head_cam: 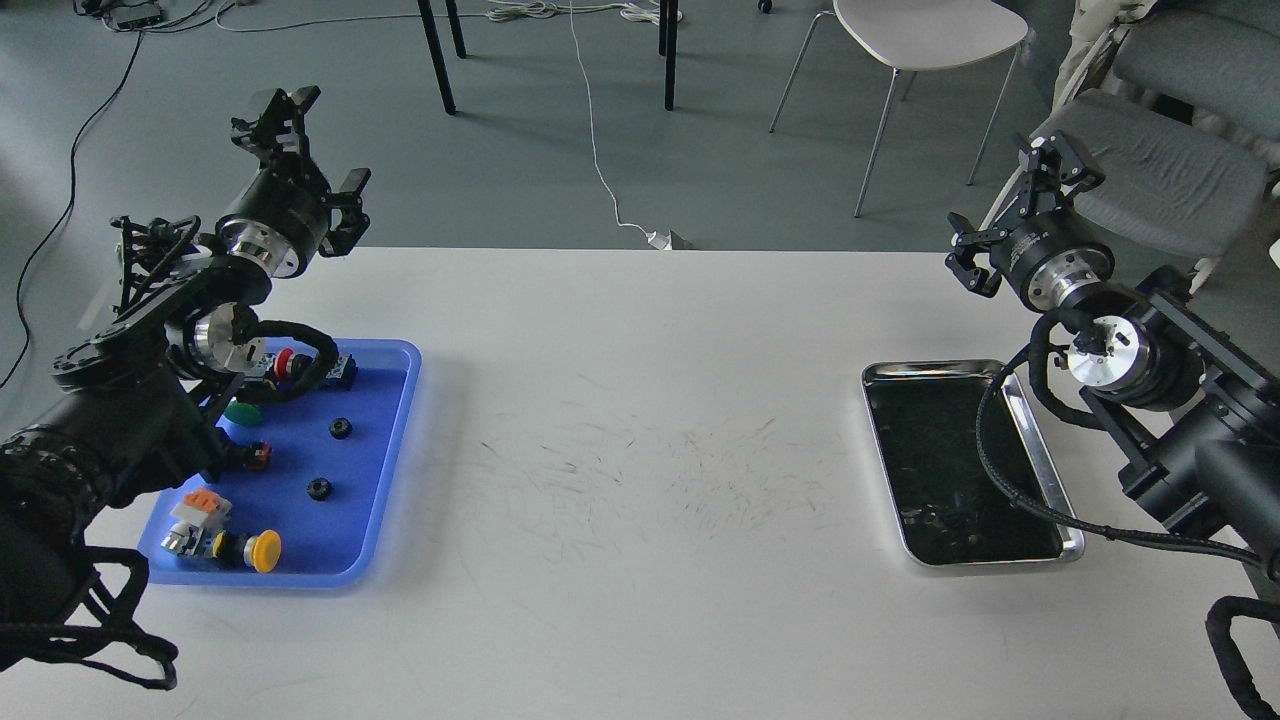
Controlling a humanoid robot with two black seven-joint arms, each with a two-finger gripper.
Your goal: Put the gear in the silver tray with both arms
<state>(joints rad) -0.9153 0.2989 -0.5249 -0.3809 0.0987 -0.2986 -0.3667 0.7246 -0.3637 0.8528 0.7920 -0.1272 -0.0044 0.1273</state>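
gear (340, 428) is located in blue tray (395, 470), left of frame, a second (319, 489) just below | silver tray (1030, 430) is seen empty, right of frame | left gripper (310, 140) and right gripper (1020, 215) are raised, fingers spread, nothing held | descent over one gear is advised, the neighbouring toy parts being avoided

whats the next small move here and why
Probably lower the left gripper toward a black gear in the blue tray. Both grippers are raised, open and empty, both gears lie in that tray, and the silver tray holds no gear.
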